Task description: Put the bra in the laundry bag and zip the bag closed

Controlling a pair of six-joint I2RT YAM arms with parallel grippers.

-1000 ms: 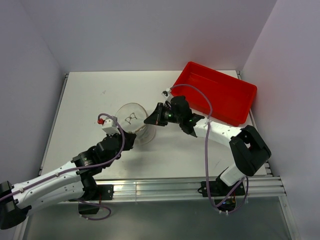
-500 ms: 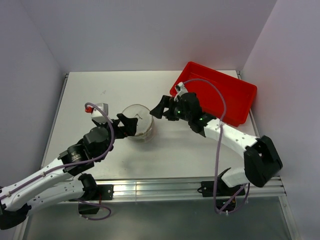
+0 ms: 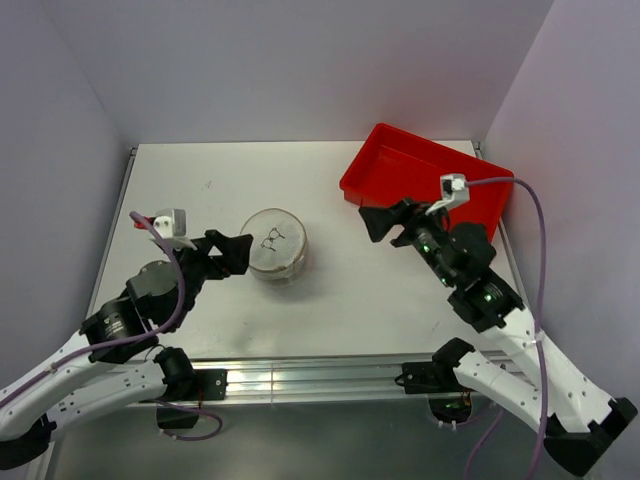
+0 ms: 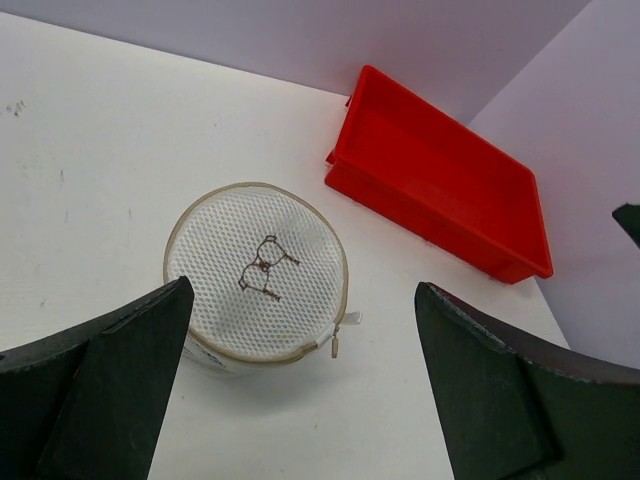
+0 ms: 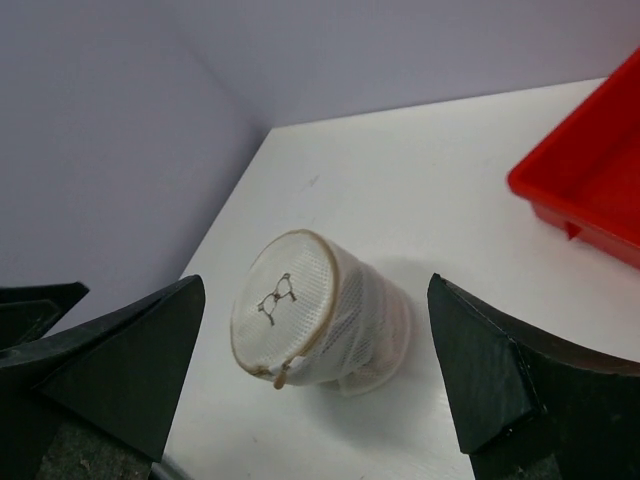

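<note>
White desk (image 3: 200, 180) with pale walls on three sides, seen from above. The bag (image 3: 275, 243) stands near the desk's middle, round top up. The left tool (image 3: 238, 254) hangs just left of the bag with its jaws spread wide, gripping nothing and clear of the mesh. The right tool (image 3: 378, 226) is well apart to the bag's right, also spread wide and empty, in front of the red tray (image 3: 440, 165) at the far right corner.

Left wrist: the bag (image 4: 258, 275) sits between the two dark fingers (image 4: 100, 390) and farther out than they are, touching neither. A beige zip rim rings its flat mesh top, the pull (image 4: 336, 345) hangs at the near right edge, and a small brown mark sits at the centre. The tray (image 4: 440, 190) lies beyond, to the right.

Right wrist: the bag (image 5: 315, 310) stands framed between the wide-set fingers (image 5: 500, 380), far from both. The tray's corner (image 5: 590, 190) shows at the right edge. The bra cannot be made out through the mesh.
</note>
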